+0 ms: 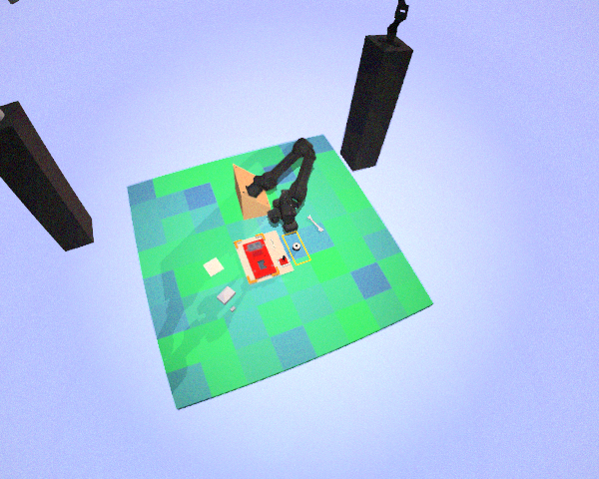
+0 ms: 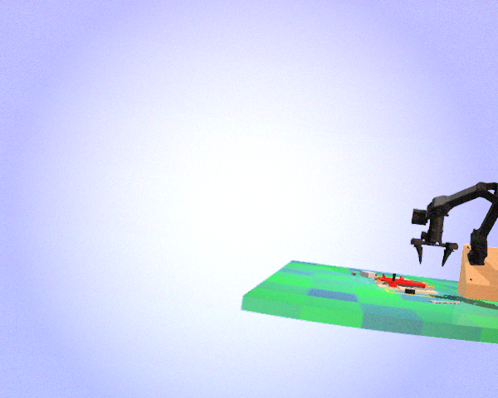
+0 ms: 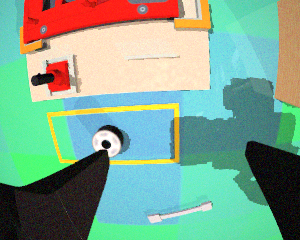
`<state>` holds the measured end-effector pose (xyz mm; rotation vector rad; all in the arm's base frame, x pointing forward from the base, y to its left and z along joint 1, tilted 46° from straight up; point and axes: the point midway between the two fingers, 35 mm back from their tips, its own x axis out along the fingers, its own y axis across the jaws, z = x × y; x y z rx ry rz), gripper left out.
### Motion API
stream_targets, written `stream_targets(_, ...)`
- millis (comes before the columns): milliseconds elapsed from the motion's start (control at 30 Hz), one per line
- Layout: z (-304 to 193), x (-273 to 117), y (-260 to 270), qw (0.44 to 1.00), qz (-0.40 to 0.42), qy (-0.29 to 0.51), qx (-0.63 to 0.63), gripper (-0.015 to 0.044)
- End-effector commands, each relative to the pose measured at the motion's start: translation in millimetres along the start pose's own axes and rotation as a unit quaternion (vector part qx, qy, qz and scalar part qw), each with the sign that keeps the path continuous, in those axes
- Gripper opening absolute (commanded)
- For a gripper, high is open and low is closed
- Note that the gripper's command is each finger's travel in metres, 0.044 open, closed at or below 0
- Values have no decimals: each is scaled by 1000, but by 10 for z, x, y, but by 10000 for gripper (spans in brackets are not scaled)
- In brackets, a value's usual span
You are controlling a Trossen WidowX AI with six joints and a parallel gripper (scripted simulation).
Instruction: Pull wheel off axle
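Observation:
The wheel [image 1: 296, 245] [image 2: 409, 291] [image 3: 99, 142], black with a white hub, lies flat on the table inside the yellow outline of the marked area [image 1: 303, 245] [image 3: 140, 107]. In the wrist view it is left of the middle of the area. The upright axle [image 2: 393, 277] [image 3: 42, 79], a black peg on a red block, is bare. My gripper [image 2: 432, 264] [image 3: 181, 154] is wide open and empty, well above the table and touching nothing. In the wrist view its left fingertip overlaps the wheel's lower edge only in the picture; the fingertips are hidden in the top view.
A red part [image 1: 259, 257] [image 3: 105, 17] sits on a cream board [image 1: 285, 247] [image 3: 165, 75] beside the area. A thin white bar [image 1: 315, 224] [image 2: 444, 302] [image 3: 180, 212] lies on the other side. A wooden wedge [image 1: 253, 207] [image 2: 485, 293] stands near the arm's base. A pale box [image 1: 226, 295] lies farther off.

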<state>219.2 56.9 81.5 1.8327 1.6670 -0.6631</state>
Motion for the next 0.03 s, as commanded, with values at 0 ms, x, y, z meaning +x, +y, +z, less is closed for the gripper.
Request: stream_targets(0,-6,0,-3,1000,0,2,-2,440)
